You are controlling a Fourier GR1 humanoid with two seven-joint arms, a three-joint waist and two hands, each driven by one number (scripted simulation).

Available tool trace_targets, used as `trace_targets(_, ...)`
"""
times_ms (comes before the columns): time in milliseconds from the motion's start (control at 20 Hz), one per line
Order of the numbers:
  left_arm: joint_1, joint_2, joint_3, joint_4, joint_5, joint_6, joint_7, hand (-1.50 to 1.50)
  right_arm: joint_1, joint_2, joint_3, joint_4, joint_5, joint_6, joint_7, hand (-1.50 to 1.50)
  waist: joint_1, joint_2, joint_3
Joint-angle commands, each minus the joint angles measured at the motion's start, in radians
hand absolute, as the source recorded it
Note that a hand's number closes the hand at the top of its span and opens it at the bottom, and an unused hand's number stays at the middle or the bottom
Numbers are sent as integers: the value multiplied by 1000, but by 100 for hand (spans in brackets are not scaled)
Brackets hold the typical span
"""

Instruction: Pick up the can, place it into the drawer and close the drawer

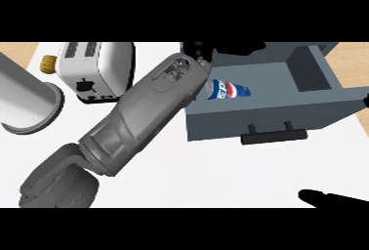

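- The can (228,91) is lying on its side inside the open drawer (317,105), long axis running left-right, near the drawer's left wall.
- The left robot hand (198,50) is hovering just beyond the can's left end; whether its fingers are spread or curled, I cannot tell.
- The right robot hand (328,197) is resting at the bench's near right corner, nearer the drawer handle (274,135).
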Motion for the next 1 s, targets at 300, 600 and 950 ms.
trace_targets(300, -60, 0, -6, 15, 0, 12, 43, -150, -31, -38, 196, 173, 455, -120, -73, -150, 65, -14, 0)
trace_targets(600, -41, 17, -6, -63, -22, 30, 96, -150, -110, -58, 224, 379, 616, -177, -56, -150, 94, -23, -1)
trace_targets(950, 34, 124, -12, -206, -68, 9, 182, -150, -258, 60, 233, 670, 703, -368, -63, -150, 113, -27, -1)
